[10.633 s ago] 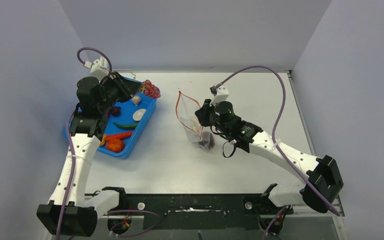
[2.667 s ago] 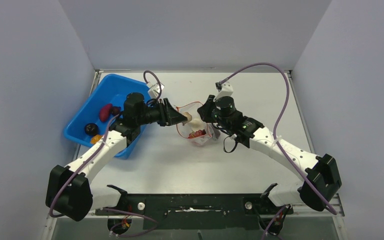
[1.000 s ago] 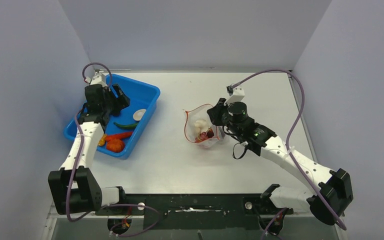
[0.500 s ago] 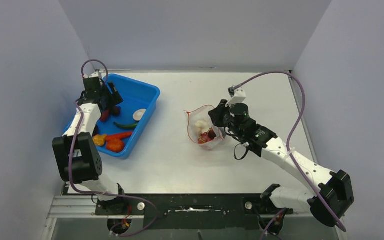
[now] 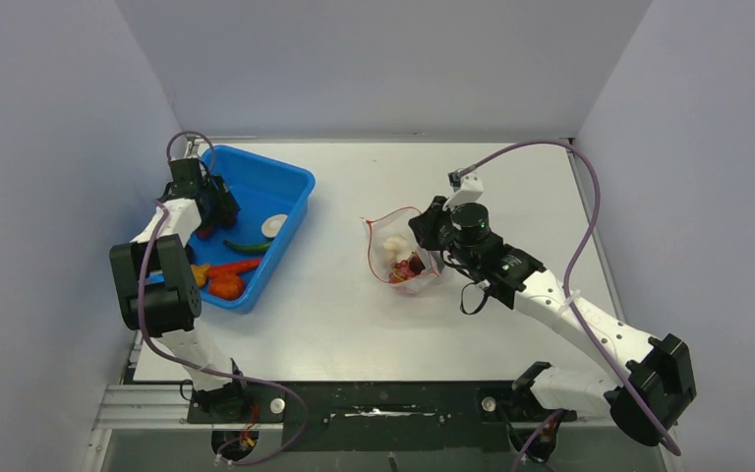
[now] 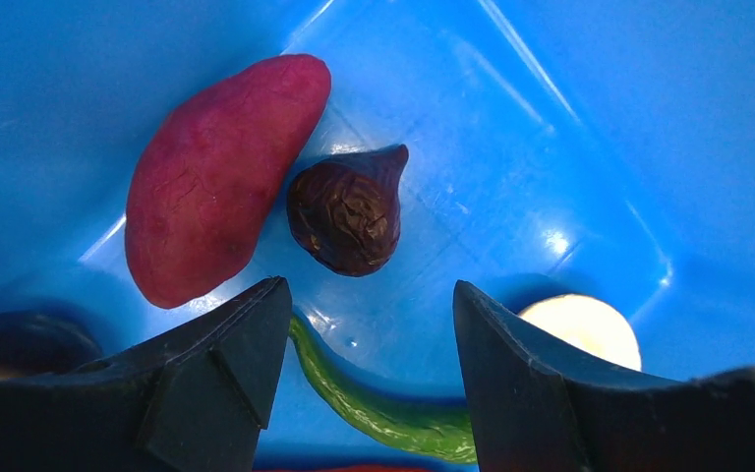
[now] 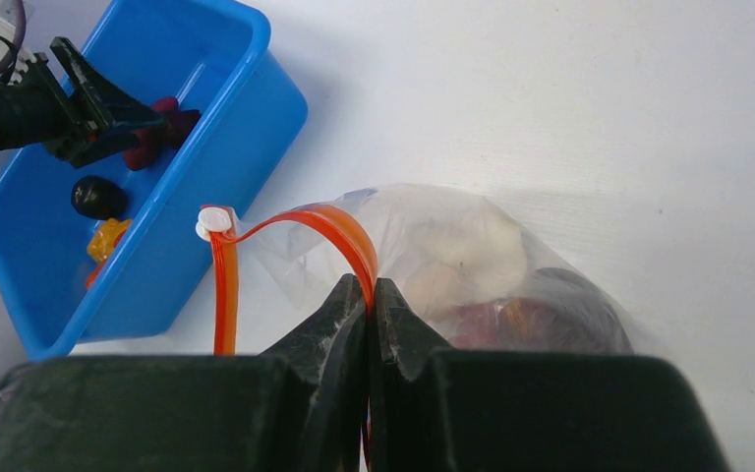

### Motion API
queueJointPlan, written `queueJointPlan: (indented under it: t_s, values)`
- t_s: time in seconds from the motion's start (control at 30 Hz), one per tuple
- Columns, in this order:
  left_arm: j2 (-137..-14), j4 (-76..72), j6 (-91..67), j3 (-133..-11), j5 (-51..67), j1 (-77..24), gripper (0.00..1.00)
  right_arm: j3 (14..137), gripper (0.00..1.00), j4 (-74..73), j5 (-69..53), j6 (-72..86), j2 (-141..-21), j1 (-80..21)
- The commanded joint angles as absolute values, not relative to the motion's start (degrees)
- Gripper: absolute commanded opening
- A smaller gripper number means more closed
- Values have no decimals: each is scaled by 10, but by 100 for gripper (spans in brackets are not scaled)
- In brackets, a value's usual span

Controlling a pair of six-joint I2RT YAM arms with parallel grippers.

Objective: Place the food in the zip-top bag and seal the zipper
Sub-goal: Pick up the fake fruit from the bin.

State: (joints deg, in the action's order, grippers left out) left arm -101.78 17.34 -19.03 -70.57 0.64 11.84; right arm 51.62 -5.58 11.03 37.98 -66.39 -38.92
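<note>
While the overhead view showed the left gripper merely sunk into the blue bin, its wrist camera revealed the jaws standing apart with nothing between them. They hung over a dark wrinkled piece lying just beside a reddish-purple piece. A green chilli and a white disc lay closer to the fingers. Only the right wrist view made plain that the right gripper was pinched tight on the zipper, the red strip arching along the mouth. The zip-top bag sat on the table, well apart from the bin. It was clear and crumpled, its mouth gaping, with a white piece and red pieces inside.
</note>
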Motion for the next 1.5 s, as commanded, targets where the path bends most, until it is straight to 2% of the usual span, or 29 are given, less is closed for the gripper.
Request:
queueJointPlan:
  t_s: [0.0, 0.5, 0.9, 1.47]
  values:
    - [-1034, 147, -175, -736, 9, 125, 60, 530, 0, -12, 104, 381, -662, -385]
    - [-1114, 162, -172, -794, -3, 127, 59, 534, 0, -21, 115, 378, -656, -385]
    - [-1119, 174, -173, -798, 8, 126, 39, 534, 0, -23, 117, 381, -651, -385]
    - [-1036, 222, -184, -774, -7, 91, 32, 519, 0, -20, 116, 387, -640, -385]
